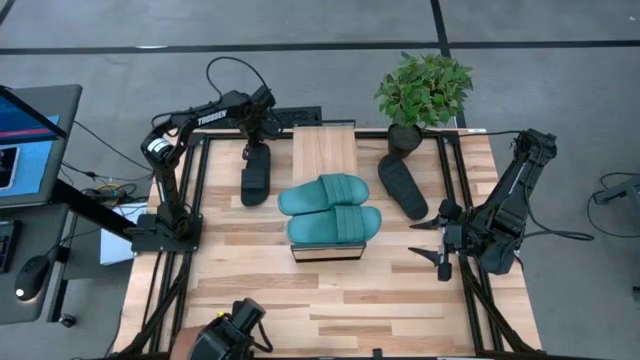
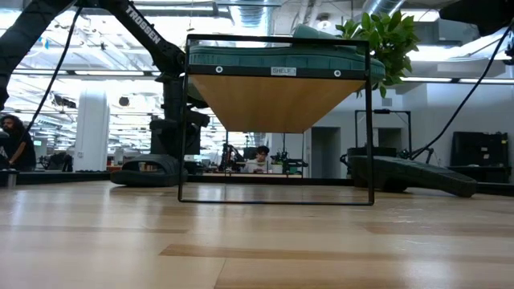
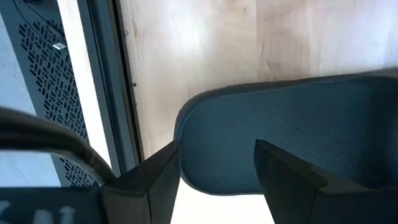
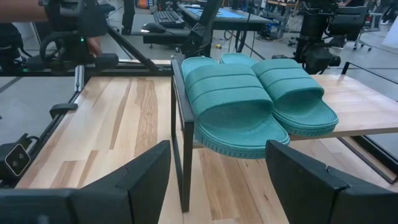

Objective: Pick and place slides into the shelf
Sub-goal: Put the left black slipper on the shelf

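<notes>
The shelf (image 1: pixel 325 140) stands mid-table, with two teal slides (image 1: pixel 325 193) (image 1: pixel 335 222) lying side by side on its wood top, soles down. A black slide (image 1: pixel 256 178) lies flat on the table left of the shelf. My left gripper (image 1: pixel 257 143) is open and points down over that slide's far end (image 3: pixel 205 118). Another black slide (image 1: pixel 403 186) lies flat to the right of the shelf. My right gripper (image 1: pixel 441 239) waits open near the table's right edge, level, facing the teal slides (image 4: pixel 249 99). My left gripper comes down from above at the black slide's rounded far end. One finger (image 3: pixel 155 177) stands just outside the end's rim (image 3: pixel 181 134). The other finger (image 3: pixel 286 174) stands over the textured footbed (image 3: pixel 298 118). I cannot tell whether either finger touches the slide.
A potted plant (image 1: pixel 425 90) stands at the far edge, right of the shelf. Black frame rails (image 1: pixel 200 200) run along the table's sides. A monitor (image 1: pixel 25 140) stands off the table's left. Bare wood (image 1: pixel 330 310) lies in front of the shelf. People show in the room behind.
</notes>
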